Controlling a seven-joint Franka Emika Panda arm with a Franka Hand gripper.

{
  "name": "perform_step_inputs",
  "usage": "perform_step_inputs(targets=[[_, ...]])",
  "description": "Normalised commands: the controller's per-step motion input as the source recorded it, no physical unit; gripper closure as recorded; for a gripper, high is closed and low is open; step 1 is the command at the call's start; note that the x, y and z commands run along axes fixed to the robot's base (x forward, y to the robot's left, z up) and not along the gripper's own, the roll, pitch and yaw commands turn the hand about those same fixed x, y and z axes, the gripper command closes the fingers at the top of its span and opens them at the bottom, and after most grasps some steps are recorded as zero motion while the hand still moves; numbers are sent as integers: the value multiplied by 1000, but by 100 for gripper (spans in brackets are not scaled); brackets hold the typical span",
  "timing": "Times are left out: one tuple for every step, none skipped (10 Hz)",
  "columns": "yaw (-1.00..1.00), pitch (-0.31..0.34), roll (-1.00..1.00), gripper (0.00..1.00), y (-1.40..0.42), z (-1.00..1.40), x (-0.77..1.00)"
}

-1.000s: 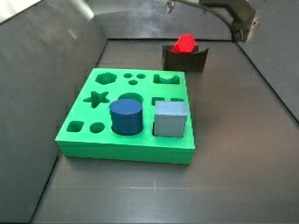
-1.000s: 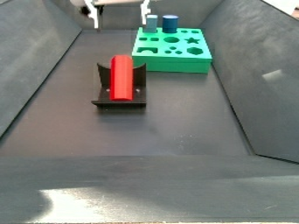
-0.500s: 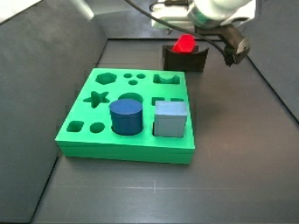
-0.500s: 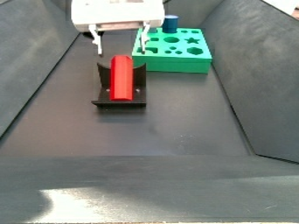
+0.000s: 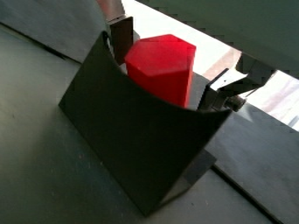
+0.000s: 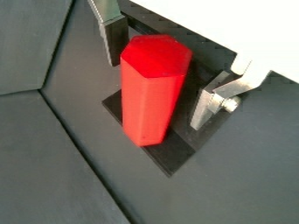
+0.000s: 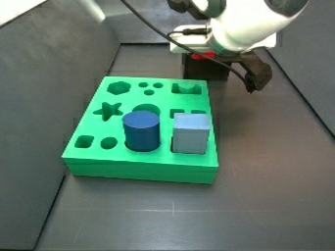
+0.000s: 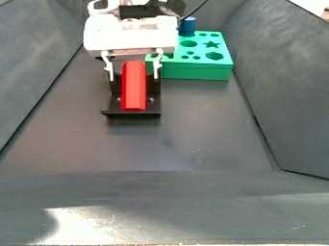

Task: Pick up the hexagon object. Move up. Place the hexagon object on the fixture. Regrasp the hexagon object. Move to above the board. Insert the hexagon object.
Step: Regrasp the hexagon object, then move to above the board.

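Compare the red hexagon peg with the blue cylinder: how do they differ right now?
The red hexagon peg leans at a slant in the dark fixture, the gripper straddling it with fingers either side; the blue cylinder stands upright in the green board, untouched. The peg has flat facets, the cylinder a round wall. Both are plain solid-coloured pegs.

One end effector (image 8: 130, 65), one board (image 7: 105, 147)

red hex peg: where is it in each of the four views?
Wrist view: hexagon object in the fixture, between the gripper fingers.
Wrist view: hexagon object, centre.
Side view: hidden behind the arm.
Side view: hexagon object, left of the board.
Shared landmark: the fixture.
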Motion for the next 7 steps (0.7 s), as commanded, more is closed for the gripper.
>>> perform_step_inputs(targets=[[-11, 14, 38, 0, -3, -213, 43], [-7, 8, 38, 0, -13, -190, 16], [4, 9, 38, 0, -10, -188, 19], [9, 9, 38, 0, -9, -188, 19], [13, 9, 38, 0, -9, -187, 20], [0, 0, 0, 100, 0, 0, 0], [104, 48, 231, 100, 74, 1000, -161]])
